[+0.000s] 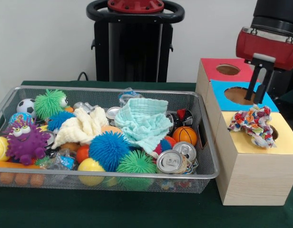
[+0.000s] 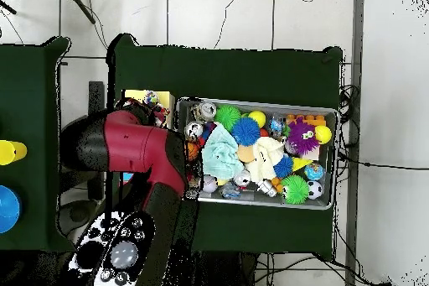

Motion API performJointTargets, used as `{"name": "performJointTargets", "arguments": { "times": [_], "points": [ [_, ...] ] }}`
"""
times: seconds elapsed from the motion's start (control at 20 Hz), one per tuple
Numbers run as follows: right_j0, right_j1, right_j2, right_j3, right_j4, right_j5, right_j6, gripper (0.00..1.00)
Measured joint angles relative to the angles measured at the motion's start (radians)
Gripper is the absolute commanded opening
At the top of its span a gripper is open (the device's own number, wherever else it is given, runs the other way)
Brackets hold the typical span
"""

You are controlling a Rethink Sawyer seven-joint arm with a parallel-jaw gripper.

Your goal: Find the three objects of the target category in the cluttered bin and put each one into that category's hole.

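While the arm (image 2: 134,150) hides it overhead, spread jaws hover above the bundle (image 1: 253,124) in front.

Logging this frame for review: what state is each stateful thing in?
pincer: open, empty, above the bundle
fabric bundle: lying on the yellow-topped box, partly covering its hole
bin: full of clutter
drink can: lying on its side
mint cloth: crumpled atop the pile

The front view is bright with soft, even light. The cans (image 1: 171,161) shine a little. Shadows under the bin (image 1: 206,167) are faint. The overhead view is darker, and the arm (image 2: 138,150) looks blurry.
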Motion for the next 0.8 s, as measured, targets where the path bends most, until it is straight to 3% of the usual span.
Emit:
{"name": "performJointTargets", "arguments": {
  "times": [0.8],
  "points": [
    [-0.036,0.004,0.054,0.063,0.11,-0.209,0.027,0.0]
  ]
}}
